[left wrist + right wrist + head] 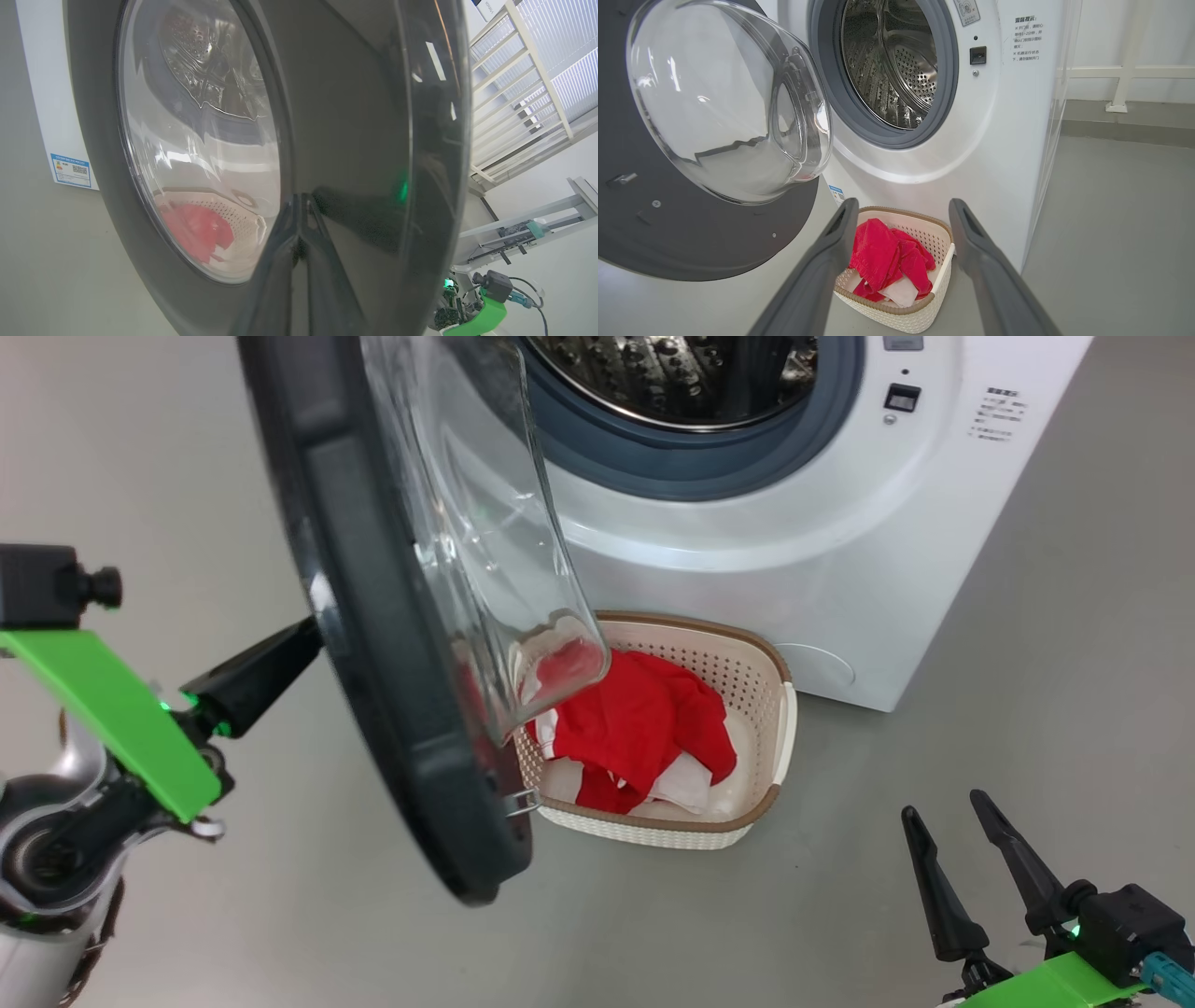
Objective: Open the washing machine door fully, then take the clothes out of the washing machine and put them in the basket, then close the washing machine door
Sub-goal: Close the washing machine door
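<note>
The washing machine door [373, 616] stands open, its black rim edge-on and its glass bowl bulging toward the washing machine [840, 569]. My left gripper [301, 644] is shut, its tips against the door's outer face [355, 140]. In the left wrist view that gripper [300, 205] meets the glossy rim. The red clothes [644, 719] lie in the basket [780, 709] on the floor in front of the machine. My right gripper [945, 810] hangs open and holds nothing at the lower right. From the right wrist, this gripper [903, 208] points at the clothes [882, 252] in the basket [920, 312], under the steel drum [896, 70].
Grey floor [1027, 756] spreads to the right of the machine and around the basket. A white railing [1120, 74] runs along the wall behind the machine. A blue label sticker [71, 170] is on the machine's front, seen in the left wrist view.
</note>
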Motion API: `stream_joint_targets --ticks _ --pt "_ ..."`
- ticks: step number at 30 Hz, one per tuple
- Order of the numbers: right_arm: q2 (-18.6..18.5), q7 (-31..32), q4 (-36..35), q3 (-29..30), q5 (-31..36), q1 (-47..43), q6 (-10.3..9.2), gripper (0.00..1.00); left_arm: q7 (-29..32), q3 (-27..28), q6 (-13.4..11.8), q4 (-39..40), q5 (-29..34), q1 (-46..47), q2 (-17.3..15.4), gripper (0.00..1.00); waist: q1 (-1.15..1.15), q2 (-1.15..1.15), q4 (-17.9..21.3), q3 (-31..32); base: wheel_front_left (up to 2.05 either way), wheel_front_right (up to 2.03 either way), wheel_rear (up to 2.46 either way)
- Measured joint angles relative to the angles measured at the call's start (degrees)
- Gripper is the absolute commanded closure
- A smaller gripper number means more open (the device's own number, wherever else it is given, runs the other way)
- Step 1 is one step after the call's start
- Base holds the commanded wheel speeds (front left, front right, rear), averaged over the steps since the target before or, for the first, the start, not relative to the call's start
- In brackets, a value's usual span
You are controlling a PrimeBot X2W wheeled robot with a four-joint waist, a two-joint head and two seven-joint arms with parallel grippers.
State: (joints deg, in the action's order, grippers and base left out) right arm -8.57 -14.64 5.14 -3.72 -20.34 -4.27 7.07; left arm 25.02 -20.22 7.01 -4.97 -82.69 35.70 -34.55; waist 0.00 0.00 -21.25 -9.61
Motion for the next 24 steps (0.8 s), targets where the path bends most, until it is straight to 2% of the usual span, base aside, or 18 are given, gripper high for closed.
stream_joint_targets --ticks 7,20,24 --pt "0.20 0.00 -0.04 0.00 0.00 0.09 0.00 0.00 -4.31 -3.52 0.02 1.63 -0.19 3.06 1.60 1.00 0.00 0.00 2.36 -0.45 0.00 0.00 0.00" --pt "1.33 0.00 0.32 -0.47 0.00 0.02 0.00 0.00 -10.60 -6.31 0.08 -1.11 -1.76 1.74 0.87 1.00 0.00 0.00 3.04 1.51 0.00 0.00 0.00" --pt "1.45 0.00 0.41 -0.71 0.00 -0.04 0.00 0.00 -13.68 -6.19 0.08 -2.57 -2.94 -2.19 0.62 0.87 0.00 0.00 2.47 2.47 0.00 0.00 0.00"
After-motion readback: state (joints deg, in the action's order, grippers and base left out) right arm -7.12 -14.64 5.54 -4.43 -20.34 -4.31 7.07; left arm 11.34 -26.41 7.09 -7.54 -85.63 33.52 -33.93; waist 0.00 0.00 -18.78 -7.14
